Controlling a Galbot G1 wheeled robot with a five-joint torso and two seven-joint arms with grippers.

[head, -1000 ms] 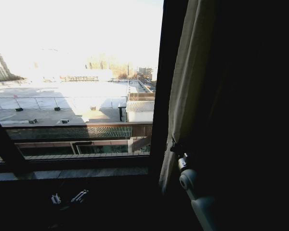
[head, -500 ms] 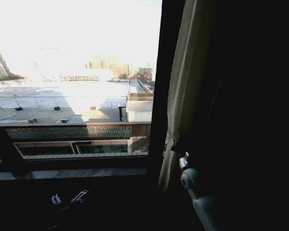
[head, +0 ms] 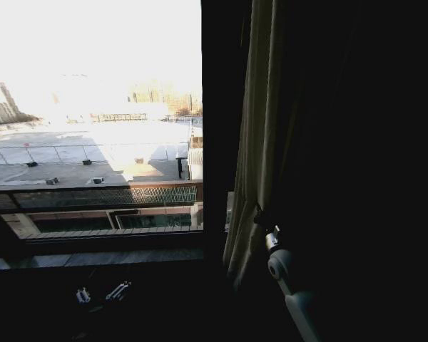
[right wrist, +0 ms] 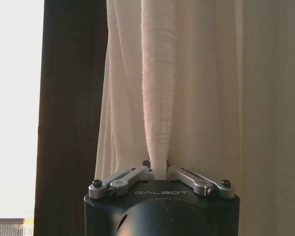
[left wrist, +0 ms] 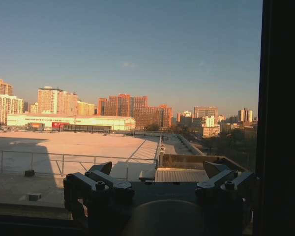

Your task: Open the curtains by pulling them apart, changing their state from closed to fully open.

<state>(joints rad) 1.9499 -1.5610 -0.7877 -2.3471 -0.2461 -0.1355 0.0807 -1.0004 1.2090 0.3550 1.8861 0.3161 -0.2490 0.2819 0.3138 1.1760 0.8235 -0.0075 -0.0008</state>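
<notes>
Right wrist view puts the right gripper closest, its two silver linkages drawn in toward the middle and its fingers pinched on a narrow fold of the curtain. That fold rises straight up from the pinch, with looser cream pleats hanging behind it and to either side. Beside the fabric stands the dark window frame, and bright daylight lies past it.

From the head camera, the same gripper sits low at the edge of the curtain, which hangs bunched against the frame's upright post on the robot's right; the grip itself is too dark there to make out well.

On the left wrist camera, the left gripper is spread wide, holding nothing, pointed at the bare glass. Beyond it lie a flat rooftop and distant buildings.
</notes>
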